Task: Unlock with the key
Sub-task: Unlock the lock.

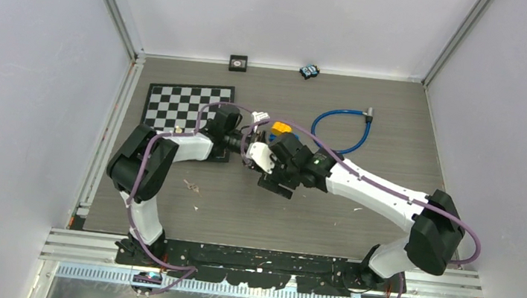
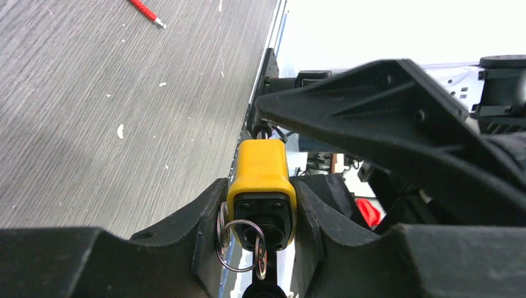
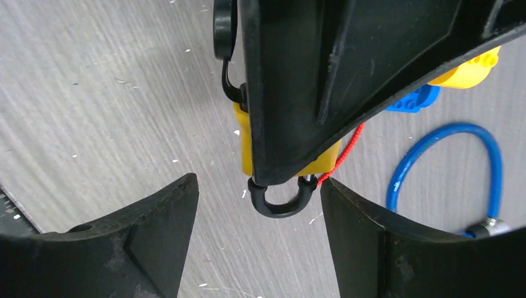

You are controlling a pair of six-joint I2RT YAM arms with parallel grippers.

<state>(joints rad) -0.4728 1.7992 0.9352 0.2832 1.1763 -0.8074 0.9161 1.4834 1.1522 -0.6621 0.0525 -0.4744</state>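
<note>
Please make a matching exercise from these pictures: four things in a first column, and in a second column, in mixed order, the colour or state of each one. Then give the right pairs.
Column one:
1. padlock
2. cable loop
3. checkerboard
4. right pincer

Column two:
A. blue, lying on the table
B. open, holding nothing
C. yellow, clamped in the left pincer
D. black and white squares

Right pairs: 1-C, 2-A, 3-D, 4-B.
</note>
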